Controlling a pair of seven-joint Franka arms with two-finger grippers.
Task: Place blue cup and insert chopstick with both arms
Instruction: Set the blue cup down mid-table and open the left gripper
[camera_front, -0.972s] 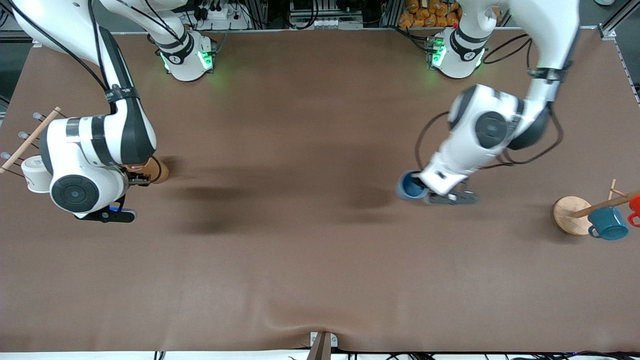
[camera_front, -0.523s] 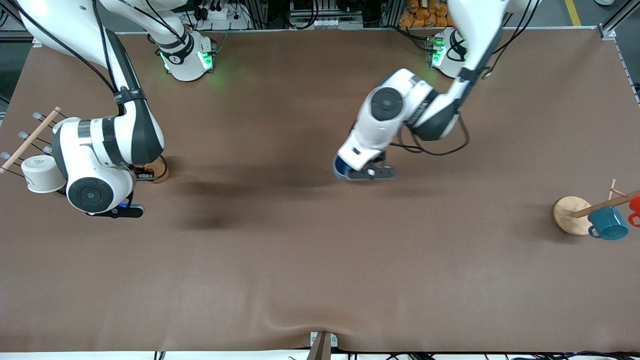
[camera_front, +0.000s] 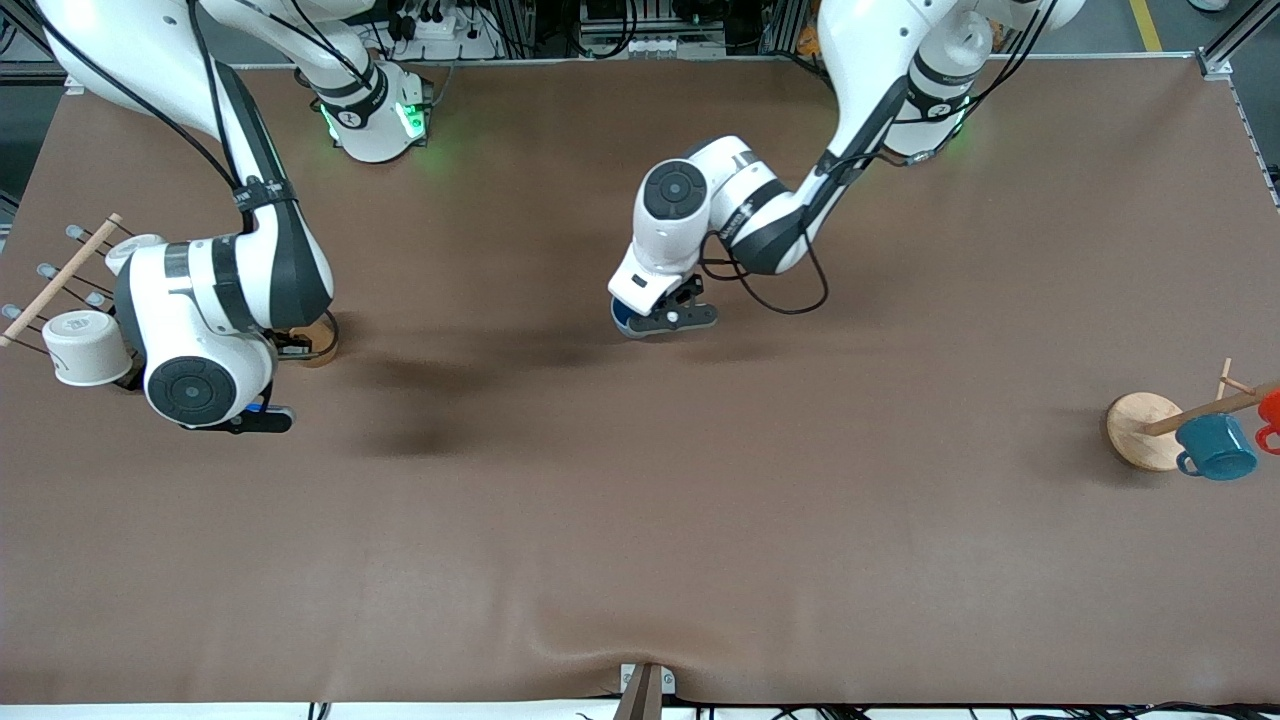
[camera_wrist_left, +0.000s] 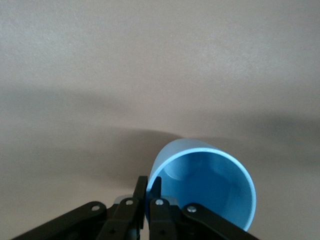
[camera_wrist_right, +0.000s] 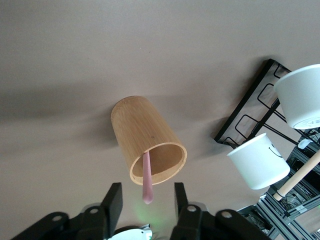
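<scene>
The blue cup (camera_front: 622, 320) hangs over the middle of the table, pinched at its rim. In the left wrist view the cup (camera_wrist_left: 210, 185) shows its open mouth, and my left gripper (camera_wrist_left: 149, 182) is shut on its wall, one finger inside and one outside. The hand largely covers the cup in the front view. Toward the right arm's end, the pale pink chopstick (camera_wrist_right: 146, 177) stands in a brown cylinder (camera_wrist_right: 145, 140), its top end sticking out. My right gripper (camera_wrist_right: 147, 189) is open, a finger on each side of that end, not touching. The cylinder (camera_front: 320, 340) peeks out beside the right hand.
A wire rack (camera_wrist_right: 250, 105) with white cups (camera_front: 75, 345) and a wooden dowel (camera_front: 60, 280) stands at the right arm's end. At the left arm's end, a round wooden base (camera_front: 1140, 430) carries a teal mug (camera_front: 1215, 447) and a red mug (camera_front: 1270, 410).
The left arm has carried the blue cup from near the left arm's end toward the table's middle. The right hand has shifted slightly over the brown cylinder.
</scene>
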